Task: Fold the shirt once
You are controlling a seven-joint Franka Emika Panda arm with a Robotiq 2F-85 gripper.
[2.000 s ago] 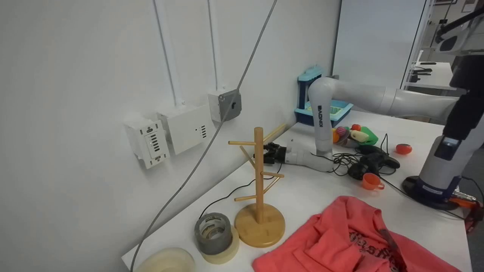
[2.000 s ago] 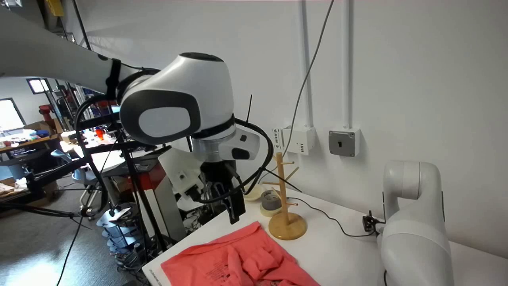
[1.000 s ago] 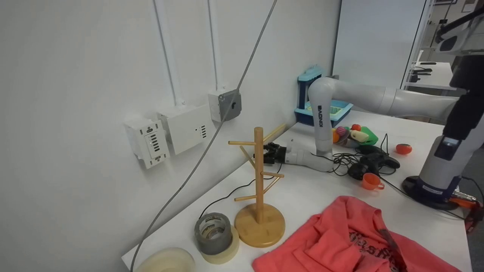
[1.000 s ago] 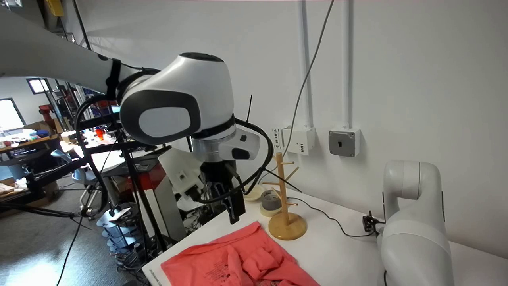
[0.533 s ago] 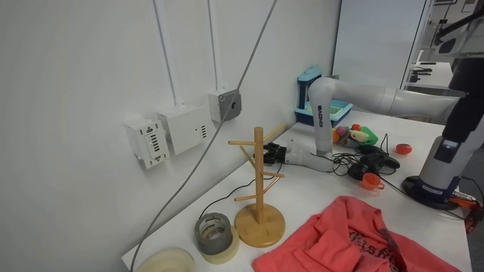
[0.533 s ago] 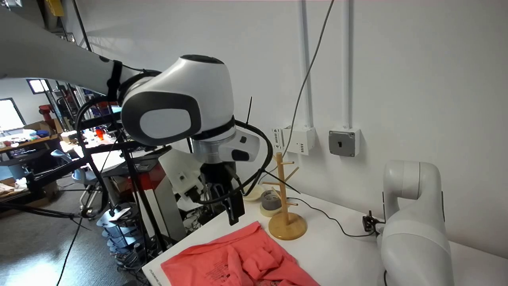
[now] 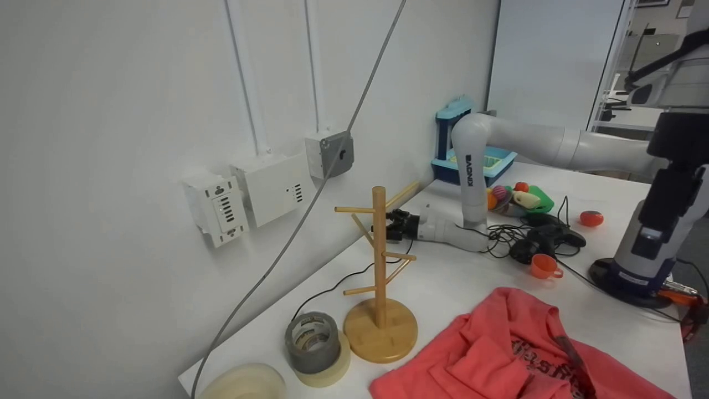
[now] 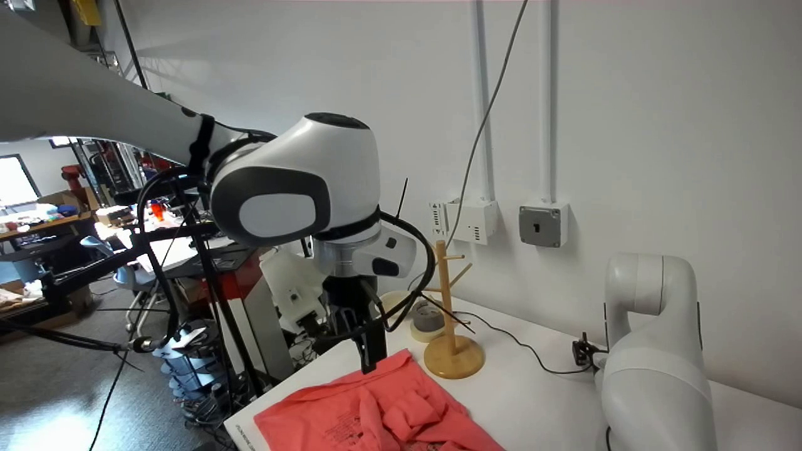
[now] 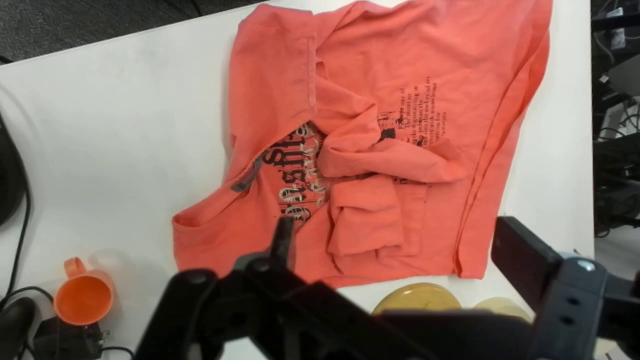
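The shirt (image 7: pixel 487 354) is a rumpled coral-red garment with dark printed lettering, lying on the white table. It also shows in an exterior view (image 8: pixel 376 407). In the wrist view the shirt (image 9: pixel 450 55) has its neckline to the left, hem to the right and a bunched sleeve across its middle. My gripper (image 9: pixel 395 230) is open, its fingers wide apart with nothing between them, above the shirt's lower edge. In an exterior view the gripper (image 8: pixel 371 360) points down above the shirt's far edge; in an exterior view the gripper (image 7: pixel 653 238) is partly cut off.
A wooden peg stand (image 7: pixel 380 321) stands beside the shirt, with tape rolls (image 7: pixel 313 343) and a pale bowl (image 7: pixel 243 382) near it. An orange cup (image 7: pixel 544 266), a black controller (image 7: pixel 545 238) with cables and a Kinova arm (image 7: pixel 473 160) lie beyond. The table edge borders the shirt.
My gripper and arm have moved down, shifting leftward in an exterior view that shows them at the right edge. The shirt has not moved.
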